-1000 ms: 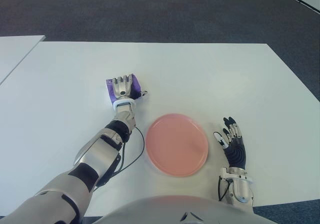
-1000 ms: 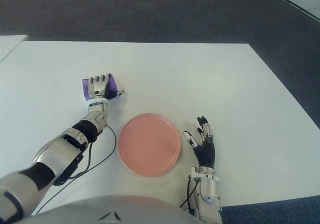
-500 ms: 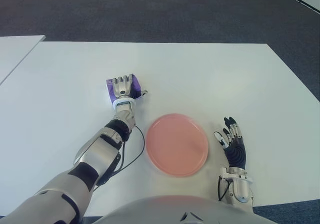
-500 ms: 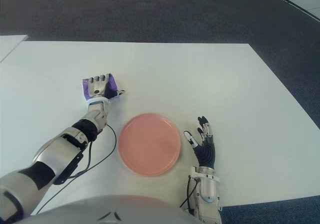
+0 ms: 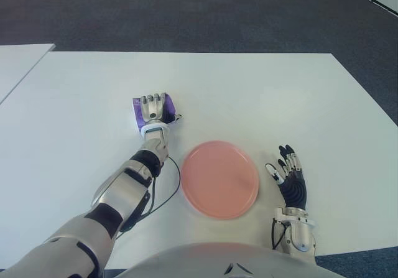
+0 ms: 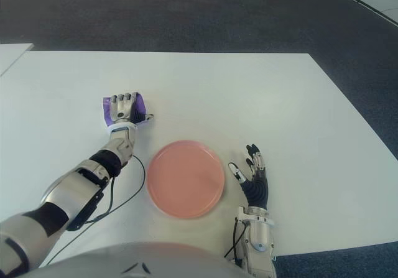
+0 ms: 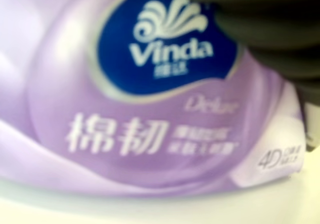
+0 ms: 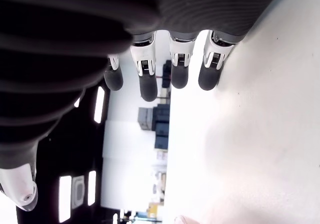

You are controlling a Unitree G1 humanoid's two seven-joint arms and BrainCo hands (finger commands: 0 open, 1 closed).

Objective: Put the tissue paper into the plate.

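So on the far left my left hand [image 5: 153, 109] was stretched out over the tissue pack [image 5: 138, 108], a purple plastic-wrapped one lying flat on the white tabletop [image 5: 261, 91]. My fingers [image 5: 152, 101] were draped across its top with the thumb round the side nearer the plate. From the head view it looked like a grasp closing around the pack, and the left wrist view was basically filled with the purple wrapper and its logo, dark fingers pressed over one edge, so I'd call it gripped. The pack looked to be sitting on the tabletop, not lifted. My guess is a top-down hold made sense here because the pack is soft and low, so wrapping over it and pinching the sides is the only way to get purchase.

Moving right, the pink plate [image 5: 219, 179] sat empty, nearer my body than the pack and a little apart from it. It's shallow with a low rim, so dropping the pack in shouldn't need much height, just a short carry back and to the right.

Further right, my right hand [image 5: 291, 182] showed just beside the plate, fingers spread loose and holding nothing. It was idle and out of the carry path.
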